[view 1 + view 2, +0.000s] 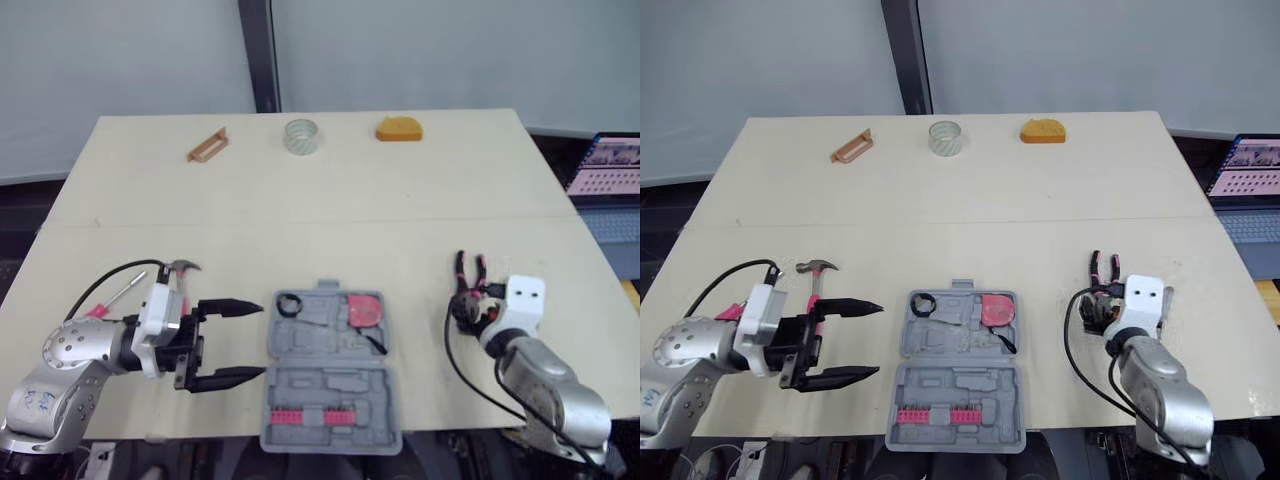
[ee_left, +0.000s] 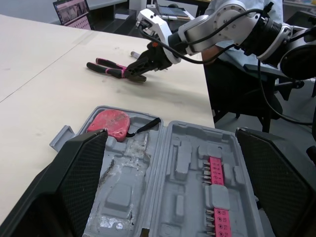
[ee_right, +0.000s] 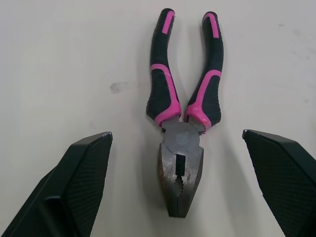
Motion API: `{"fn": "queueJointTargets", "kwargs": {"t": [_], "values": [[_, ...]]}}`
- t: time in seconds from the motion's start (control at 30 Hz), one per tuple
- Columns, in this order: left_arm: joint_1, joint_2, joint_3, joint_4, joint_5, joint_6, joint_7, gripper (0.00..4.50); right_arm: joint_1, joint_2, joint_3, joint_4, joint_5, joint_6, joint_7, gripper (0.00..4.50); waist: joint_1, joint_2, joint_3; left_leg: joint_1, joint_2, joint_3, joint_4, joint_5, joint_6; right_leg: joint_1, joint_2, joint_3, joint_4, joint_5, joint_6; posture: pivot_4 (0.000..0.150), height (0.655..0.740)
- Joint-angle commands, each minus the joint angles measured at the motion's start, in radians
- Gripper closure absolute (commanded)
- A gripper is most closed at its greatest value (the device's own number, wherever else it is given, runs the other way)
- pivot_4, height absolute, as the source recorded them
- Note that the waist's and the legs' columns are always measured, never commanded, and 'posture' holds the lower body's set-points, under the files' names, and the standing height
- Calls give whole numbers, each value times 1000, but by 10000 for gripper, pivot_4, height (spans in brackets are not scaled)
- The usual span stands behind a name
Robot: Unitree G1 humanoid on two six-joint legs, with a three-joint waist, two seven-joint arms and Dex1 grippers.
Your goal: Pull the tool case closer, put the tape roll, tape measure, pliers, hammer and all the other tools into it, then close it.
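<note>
Near the tabletop's (image 1: 400, 220) front edge, grey tool case (image 1: 332, 370) laid open, pink tape measure (image 1: 365, 308) seated inside, left pincer (image 1: 228, 342) held wide open just beside it, right pincer (image 1: 468, 312) spread around pink-handled pliers (image 3: 182, 148), hammer (image 1: 816, 272) left of case, glass cup (image 1: 300, 136) parked at far edge

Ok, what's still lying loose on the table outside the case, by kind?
Hammer: 1
Pliers: 1
Glass cup: 1
Screwdriver, pink handle: 1
Brown flat tool: 1
Orange block: 1
Total: 6, plus a small grey item beside the pliers, too small to identify.
</note>
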State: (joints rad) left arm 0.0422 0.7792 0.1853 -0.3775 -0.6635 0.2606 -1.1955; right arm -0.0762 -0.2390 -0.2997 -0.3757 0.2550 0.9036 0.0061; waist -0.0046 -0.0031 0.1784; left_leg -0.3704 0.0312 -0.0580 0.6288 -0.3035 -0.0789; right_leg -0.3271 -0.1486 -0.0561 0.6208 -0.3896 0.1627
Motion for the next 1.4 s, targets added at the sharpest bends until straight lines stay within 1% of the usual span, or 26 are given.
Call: {"fn": "queueJointTargets", "kwargs": {"t": [0.03,0.27,0.67,0.7,0.77,0.87,0.93,0.97,1.1,1.2,1.3,1.4], "values": [[4,3,20,-8,2,-17,-5,0,-36,5,6,47,-22,-10,-21,201,0,0,0,0,0,0,0,0,0,0,0,0,0,0,0,1500,7400],[30,9,39,-14,4,-26,-1,0,-85,8,10,131,-41,-5,-27,201,-2,0,0,0,0,1,0,0,0,-1,0,1,1,0,0,1500,7400],[57,11,54,-16,9,-38,-2,0,-82,31,-3,101,-44,48,-34,201,-2,0,0,0,0,1,0,0,0,-1,0,1,1,0,0,1500,7400],[56,11,52,-14,10,-39,-2,0,-81,35,-6,96,-43,56,-37,2557,-2,0,0,0,0,1,0,0,0,-1,0,1,1,0,0,1500,7400],[55,10,51,-12,11,-41,-3,0,-79,40,-11,88,-44,68,-41,9129,-2,0,0,0,0,1,0,0,0,-1,0,1,1,0,0,1500,7400],[53,11,51,-8,11,-42,-4,0,-77,44,-15,76,-48,79,-40,23140,-1,0,0,0,0,1,0,0,0,-1,0,2,1,0,0,1500,7400],[54,12,51,-7,11,-43,-4,0,-76,45,-16,69,-49,84,-40,33461,2,0,0,0,0,1,0,0,0,-1,0,2,1,0,0,1500,7400],[54,12,51,-8,11,-43,-4,0,-76,46,-16,66,-49,87,-40,35392,2,0,0,0,0,1,0,0,0,-1,0,2,1,0,0,1500,7400],[55,11,50,-6,9,-41,-4,0,-83,42,-20,46,-46,105,-39,35253,0,0,0,0,0,1,0,0,0,-1,0,2,1,0,0,1500,7400],[51,10,58,6,1,-36,-3,0,-99,8,-21,-3,-36,147,-16,35253,1,0,0,0,0,1,0,0,0,-1,0,2,1,0,0,1500,7400],[39,22,72,29,-9,-31,-16,0,-139,-116,15,-105,8,252,78,35253,1,4,2,-1,0,2,0,0,0,-3,0,3,1,0,0,1500,7400],[23,40,82,65,-11,-28,-41,0,-190,-362,117,-209,89,387,250,35253,0,9,6,-2,0,3,0,0,1,-4,0,4,2,0,0,1500,7400]]}}
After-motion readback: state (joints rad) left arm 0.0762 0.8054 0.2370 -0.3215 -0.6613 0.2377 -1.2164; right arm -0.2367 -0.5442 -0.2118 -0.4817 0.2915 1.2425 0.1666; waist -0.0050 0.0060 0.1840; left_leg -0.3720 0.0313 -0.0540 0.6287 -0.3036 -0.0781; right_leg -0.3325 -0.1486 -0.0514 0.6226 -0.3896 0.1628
